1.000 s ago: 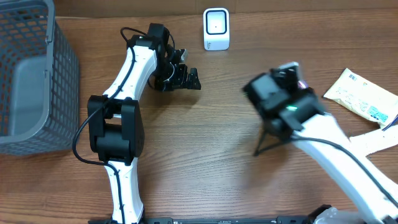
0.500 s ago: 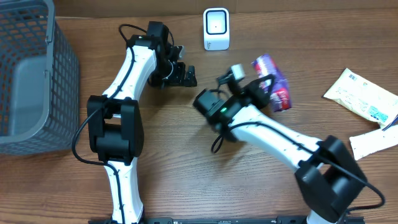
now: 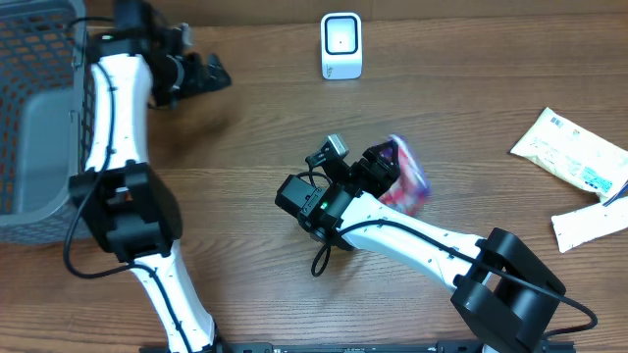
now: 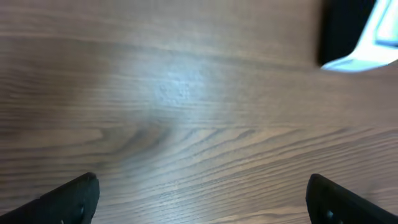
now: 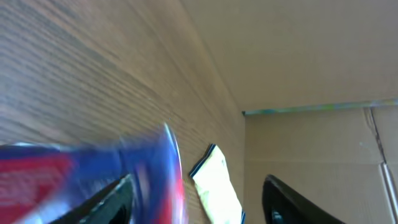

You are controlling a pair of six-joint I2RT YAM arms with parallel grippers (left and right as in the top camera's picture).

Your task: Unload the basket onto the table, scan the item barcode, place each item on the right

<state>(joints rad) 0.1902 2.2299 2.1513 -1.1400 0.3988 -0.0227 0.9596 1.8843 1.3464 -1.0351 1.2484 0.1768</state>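
Note:
The item is a purple and red packet (image 3: 404, 176), blurred, in the air above mid-table by my right gripper (image 3: 378, 169). The right wrist view shows it as a blue and red smear (image 5: 93, 171) against the left finger (image 5: 118, 199), while the right finger (image 5: 292, 199) stands far off. The jaws are open and do not clamp it. The white scanner (image 3: 340, 45) stands at the back centre. My left gripper (image 3: 206, 72) is open at the back left, over bare wood (image 4: 202, 186), with nothing between its fingers.
A grey mesh basket (image 3: 39, 118) fills the far left. A yellow-white pouch (image 3: 569, 147) and a white packet (image 3: 589, 224) lie at the right edge. The pouch (image 5: 217, 186) and a cardboard wall (image 5: 311, 56) show in the right wrist view.
My right arm swung left with the packet, and its jaws went from shut to open. My left arm swung from the centre back toward the basket.

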